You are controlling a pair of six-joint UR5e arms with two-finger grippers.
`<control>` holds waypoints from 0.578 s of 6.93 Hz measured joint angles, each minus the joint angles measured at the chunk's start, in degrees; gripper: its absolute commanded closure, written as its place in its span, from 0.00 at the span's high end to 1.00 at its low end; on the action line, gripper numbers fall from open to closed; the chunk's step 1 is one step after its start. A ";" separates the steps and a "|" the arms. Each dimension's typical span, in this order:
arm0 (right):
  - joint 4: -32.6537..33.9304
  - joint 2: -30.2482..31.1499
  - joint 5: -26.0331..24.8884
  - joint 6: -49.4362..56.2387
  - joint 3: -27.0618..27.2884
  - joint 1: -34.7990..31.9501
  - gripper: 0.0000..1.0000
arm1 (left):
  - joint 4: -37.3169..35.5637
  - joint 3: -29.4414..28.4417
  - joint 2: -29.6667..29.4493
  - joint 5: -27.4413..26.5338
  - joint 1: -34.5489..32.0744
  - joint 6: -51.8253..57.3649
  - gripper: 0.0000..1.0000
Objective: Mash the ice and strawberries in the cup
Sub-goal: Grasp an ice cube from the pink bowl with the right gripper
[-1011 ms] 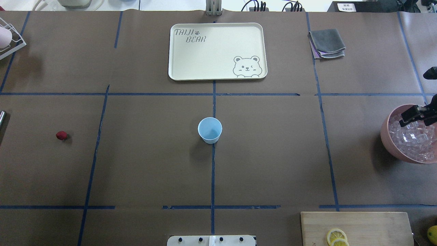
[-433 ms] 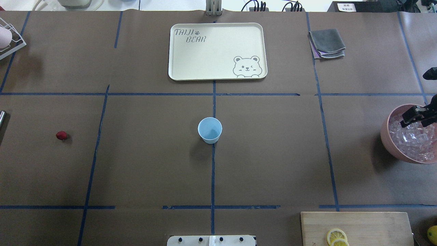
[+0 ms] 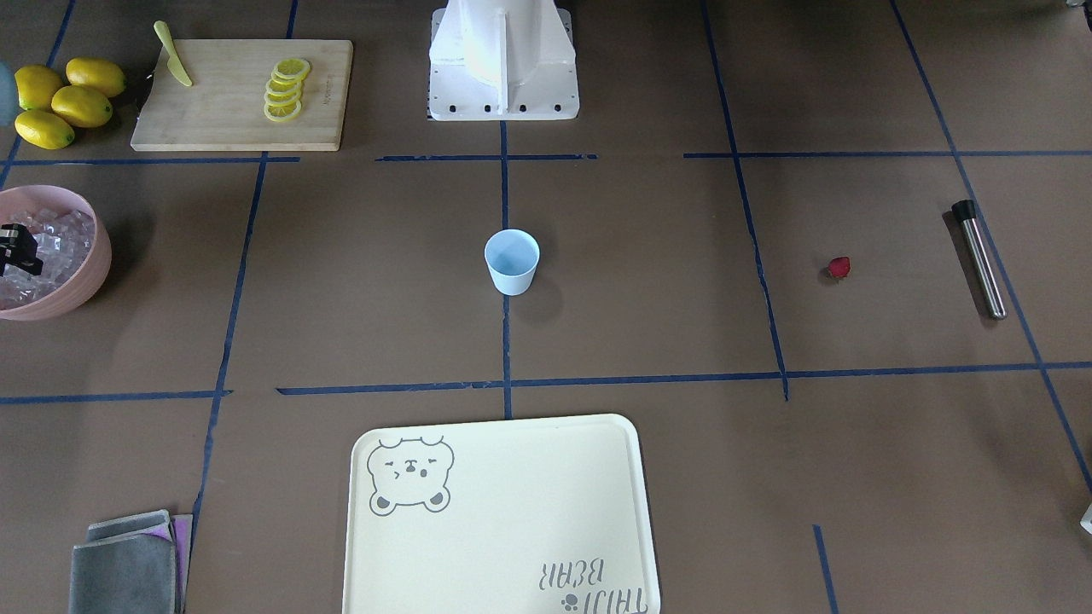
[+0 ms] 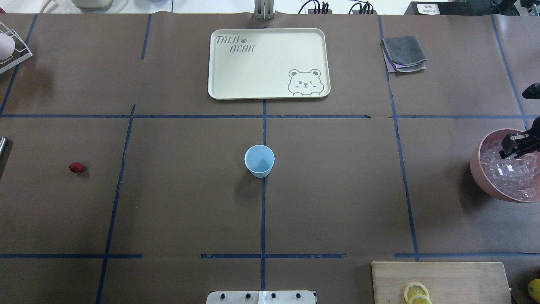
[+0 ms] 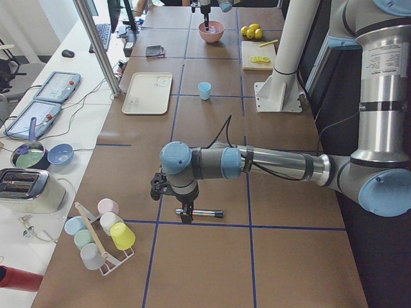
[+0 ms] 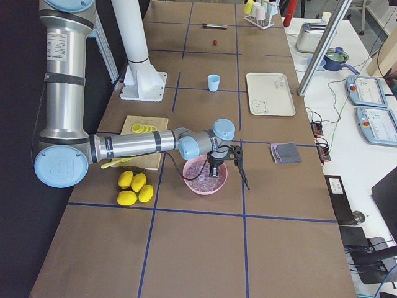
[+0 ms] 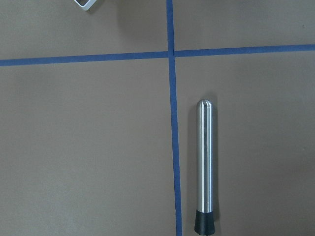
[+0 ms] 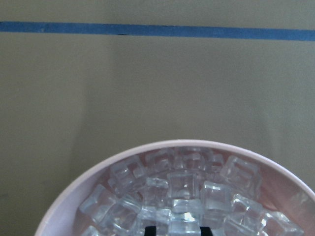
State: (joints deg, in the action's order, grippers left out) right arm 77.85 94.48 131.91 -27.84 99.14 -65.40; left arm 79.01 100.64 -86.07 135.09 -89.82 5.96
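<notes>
Fingers [image 8: 150, 231] of the right gripper [image 4: 508, 145] are sitting down among the ice [image 8: 187, 191] in the pink bowl [image 4: 476, 169], slightly apart with a cube between them, though I cannot tell whether they are pinching it. The left gripper [image 5: 185, 215] is hanging over the one steel muddler [image 7: 205, 162], empty, whether open or closed unreadable. By my judgement the task is barely starting: the one cup [image 4: 259, 160] is standing empty mid-table, the one strawberry [image 4: 76, 167] is lying well apart on the left, and the cubes, too many to count, are filling the one bowl
</notes>
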 measured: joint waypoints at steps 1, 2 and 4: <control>-0.04 0.01 0.01 0.06 0.10 -0.01 0.02 | 0.00 0.00 0.02 0.00 0.00 0.01 1.00; -0.06 0.03 0.03 0.10 0.60 -0.08 0.01 | 0.00 0.00 0.00 0.00 0.00 0.00 1.00; 0.01 -0.11 0.01 -0.58 5.58 -0.19 0.02 | 0.00 0.01 -0.06 0.02 0.00 -0.06 1.00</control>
State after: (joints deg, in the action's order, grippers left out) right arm 77.86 94.38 131.92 -28.42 104.71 -65.58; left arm 79.01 100.65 -86.12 135.11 -89.82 5.90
